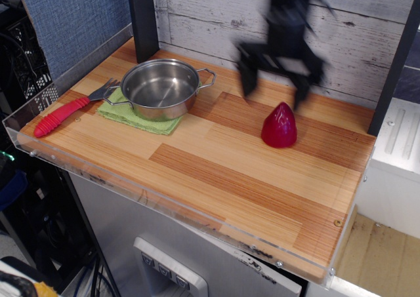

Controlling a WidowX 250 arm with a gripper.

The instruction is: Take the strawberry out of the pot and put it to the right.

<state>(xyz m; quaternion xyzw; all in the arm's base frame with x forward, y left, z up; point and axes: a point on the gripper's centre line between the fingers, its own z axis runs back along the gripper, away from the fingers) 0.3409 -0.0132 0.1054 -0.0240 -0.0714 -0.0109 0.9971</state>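
Observation:
The strawberry [279, 125], a glossy dark-red cone, stands upright on its base on the wooden table, right of centre. The steel pot [161, 87] sits at the back left on a green cloth and is empty. My gripper [273, 90] is blurred by motion above and behind the strawberry, to its upper left. Its fingers are spread apart and hold nothing.
A red-handled fork [69, 110] lies left of the pot, its tines by the green cloth [136, 117]. A dark post [142, 18] stands behind the pot. A clear rim [164, 208] edges the table's front and left sides. A wooden plank wall closes the back.

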